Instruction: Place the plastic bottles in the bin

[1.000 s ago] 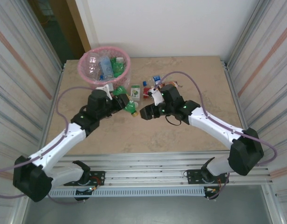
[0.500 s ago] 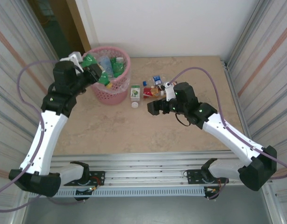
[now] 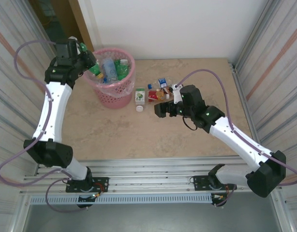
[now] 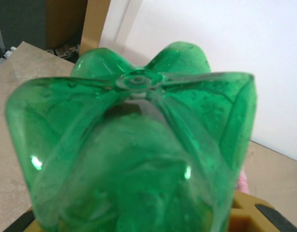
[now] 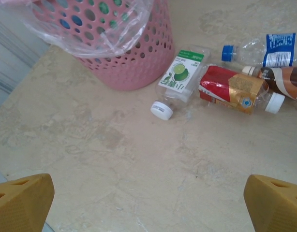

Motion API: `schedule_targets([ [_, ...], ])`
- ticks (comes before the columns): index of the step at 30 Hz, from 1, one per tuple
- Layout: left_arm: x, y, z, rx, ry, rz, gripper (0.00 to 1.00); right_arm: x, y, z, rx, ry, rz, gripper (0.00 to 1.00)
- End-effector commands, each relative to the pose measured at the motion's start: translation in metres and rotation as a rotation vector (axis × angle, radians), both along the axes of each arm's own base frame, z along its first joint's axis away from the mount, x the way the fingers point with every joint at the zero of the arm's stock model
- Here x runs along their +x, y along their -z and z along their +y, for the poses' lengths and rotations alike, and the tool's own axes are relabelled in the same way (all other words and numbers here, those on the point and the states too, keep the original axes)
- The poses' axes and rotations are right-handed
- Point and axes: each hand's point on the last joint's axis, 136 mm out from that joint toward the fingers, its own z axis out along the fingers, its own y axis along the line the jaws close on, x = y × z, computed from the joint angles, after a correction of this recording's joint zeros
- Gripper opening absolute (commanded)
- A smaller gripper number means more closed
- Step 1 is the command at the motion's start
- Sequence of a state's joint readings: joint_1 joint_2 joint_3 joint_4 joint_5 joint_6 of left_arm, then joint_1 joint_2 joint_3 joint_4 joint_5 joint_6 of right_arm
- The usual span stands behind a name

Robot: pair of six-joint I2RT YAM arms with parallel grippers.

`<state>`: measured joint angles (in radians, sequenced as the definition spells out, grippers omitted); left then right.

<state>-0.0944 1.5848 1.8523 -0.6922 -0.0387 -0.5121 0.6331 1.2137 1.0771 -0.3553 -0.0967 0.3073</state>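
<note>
From above, the left gripper (image 3: 89,60) is seen raised over the left rim of the bin (image 3: 114,94), its jaws closed on a green bottle (image 3: 94,67) that is held above the opening. Several bottles (image 3: 110,67) are seen lying inside the bin. The right gripper (image 3: 160,108) is held well above the table (image 3: 139,140), to the right of the bin and nearer the arm bases. A cluster of loose bottles is spread on the table just right of the bin, among them a lime-label bottle (image 3: 140,95) and a red bottle (image 3: 153,95).

In the left wrist view, the ribbed base of the green bottle (image 4: 134,154) is presented close to the lens, and a yellow finger (image 4: 245,215) is glimpsed at its lower right.

In the right wrist view, the jaws of the right gripper (image 5: 148,203) are spread wide, with nothing between them. The bin (image 5: 134,63) with its liner (image 5: 90,24) is seen at the upper left. The lime-label bottle (image 5: 180,75) is found just beside the bin's wall; the red bottle (image 5: 230,89) lies against it on the side away from the bin. A blue-cap bottle (image 5: 259,50) and a brown bottle (image 5: 284,79) are placed further from the bin.
</note>
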Motion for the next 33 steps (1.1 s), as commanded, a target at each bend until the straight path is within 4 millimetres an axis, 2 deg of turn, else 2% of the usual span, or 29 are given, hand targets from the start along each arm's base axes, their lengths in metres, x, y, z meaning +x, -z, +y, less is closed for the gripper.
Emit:
schedule_targets([
  [1,0.003,0.005,0.003,-0.011,-0.023,0.041,0.32,0.005,0.006,-0.004,-0.002,0.037,0.031,0.99],
  [10,0.020,0.043,0.004,-0.051,-0.047,0.149,0.38,0.010,0.016,0.003,0.000,0.028,0.057,0.99],
  [16,0.026,0.063,0.001,-0.095,-0.038,0.198,0.55,0.013,0.019,0.006,0.006,0.019,0.069,1.00],
  [21,0.022,0.061,0.006,-0.086,-0.069,0.195,0.67,0.014,0.019,0.008,0.012,0.013,0.074,1.00],
  [24,0.017,0.056,0.016,-0.052,-0.107,0.189,0.66,0.014,0.020,0.010,0.017,0.008,0.076,1.00],
  [28,0.011,0.048,0.027,-0.003,-0.152,0.176,0.57,0.014,0.021,0.010,0.019,0.006,0.079,1.00],
  [33,0.018,0.047,0.025,0.011,-0.128,0.155,0.46,0.016,0.018,0.011,0.022,0.009,0.074,1.00],
])
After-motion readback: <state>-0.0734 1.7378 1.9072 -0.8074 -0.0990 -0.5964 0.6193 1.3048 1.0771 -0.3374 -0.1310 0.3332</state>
